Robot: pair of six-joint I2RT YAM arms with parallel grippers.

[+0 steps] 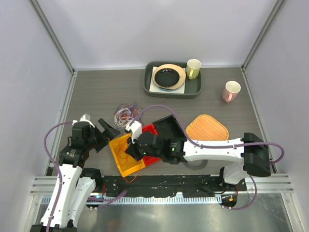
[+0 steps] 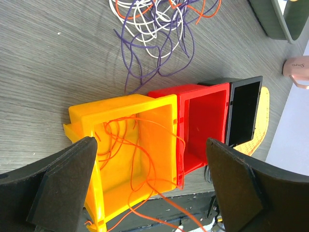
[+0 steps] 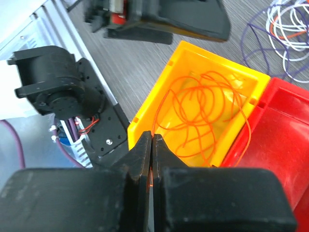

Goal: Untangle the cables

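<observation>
With the right claw point(image 3: 152, 145) clamped on the orange cable point(image 3: 203, 113), pulling could tip the yellow bin point(image 3: 193, 53) below; the left claw point(image 2: 152, 145) gapes empty.

On the table point(image 1: 96, 92) we find the left bin point(image 1: 118, 152), middle bin point(image 1: 150, 129) and right bin point(image 1: 170, 126) in a row. One cable point(image 3: 203, 111) lies in the left bin; the tangled cables point(image 1: 124, 115) lie behind it, a mat point(image 1: 206, 128) right of the row.
</observation>
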